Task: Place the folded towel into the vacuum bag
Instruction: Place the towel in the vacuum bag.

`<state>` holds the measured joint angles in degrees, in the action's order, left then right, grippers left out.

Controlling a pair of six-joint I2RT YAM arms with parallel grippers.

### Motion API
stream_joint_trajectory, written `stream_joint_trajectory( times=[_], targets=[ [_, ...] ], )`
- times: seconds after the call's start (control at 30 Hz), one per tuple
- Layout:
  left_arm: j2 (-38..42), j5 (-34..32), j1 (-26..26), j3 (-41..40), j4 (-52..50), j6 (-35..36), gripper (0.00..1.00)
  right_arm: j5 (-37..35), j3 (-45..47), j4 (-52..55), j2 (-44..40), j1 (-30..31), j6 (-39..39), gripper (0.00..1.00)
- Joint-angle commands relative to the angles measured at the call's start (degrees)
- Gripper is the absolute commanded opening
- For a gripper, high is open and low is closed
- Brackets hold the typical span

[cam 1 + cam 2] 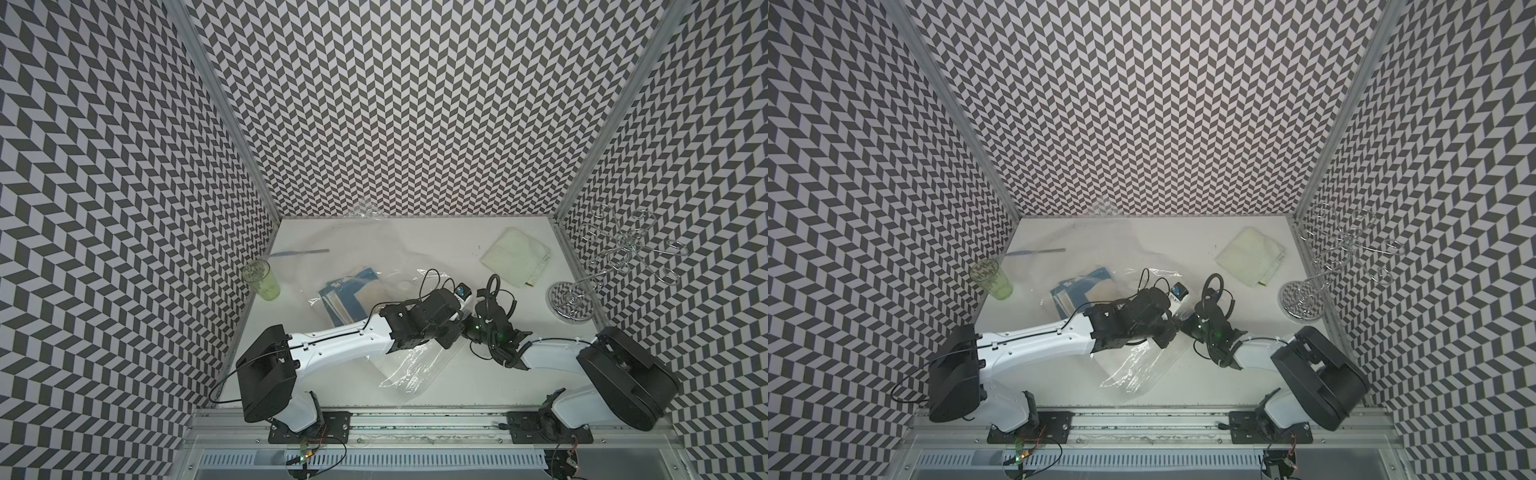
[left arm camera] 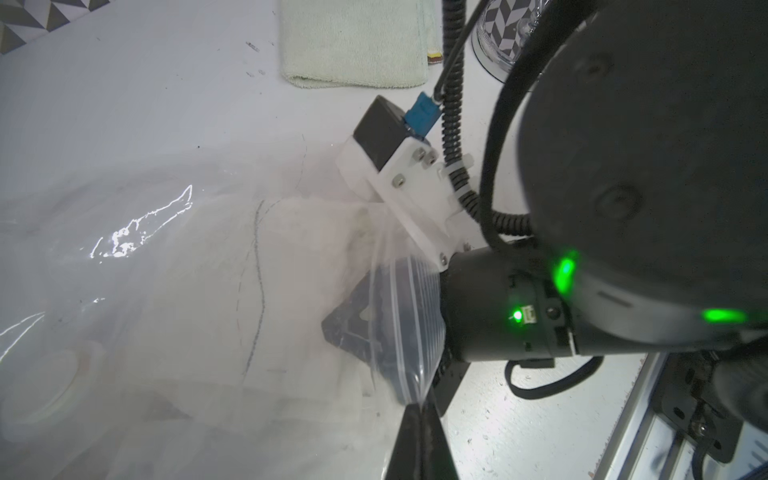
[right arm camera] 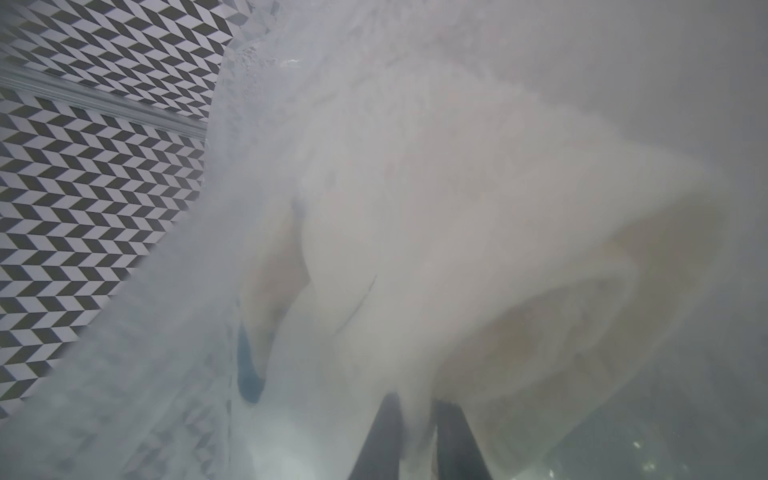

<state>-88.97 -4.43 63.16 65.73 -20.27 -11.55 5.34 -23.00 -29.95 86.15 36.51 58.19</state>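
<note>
Left tool clenched on crinkly clear vacuum bag | right tool: state indiscernible | terry folded towel at 2 o'clock

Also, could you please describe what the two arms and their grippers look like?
The left arm and right arm have white links, bulky black joint housings and black wrists. Black cables, one coiled, run along them; green lights glow on the right wrist. The fingers are dark and tapered.

The right gripper pinches a fold of the pale towel inside the hazy vacuum bag between two dark fingers, with a chevron wall showing beside the bag.
</note>
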Motion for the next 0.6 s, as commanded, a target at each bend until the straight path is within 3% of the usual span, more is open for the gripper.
stream_joint_trajectory(
  times=[0.0,0.3,0.57],
  targets=[
    [-1.8,2.2,0.6,3.4,2.5,2.2,0.0,1.3,-1.6,-14.2,5.0,0.1,-4.1,0.17],
    [-5.4,3.7,0.4,7.0,2.4,4.1,0.0,4.5,-11.2,-15.0,13.5,-0.1,-10.7,0.18],
    [-5.9,5.0,0.3,7.3,2.8,4.7,0.0,6.3,-19.8,-12.8,20.7,-0.8,-11.2,0.2]
  ],
)
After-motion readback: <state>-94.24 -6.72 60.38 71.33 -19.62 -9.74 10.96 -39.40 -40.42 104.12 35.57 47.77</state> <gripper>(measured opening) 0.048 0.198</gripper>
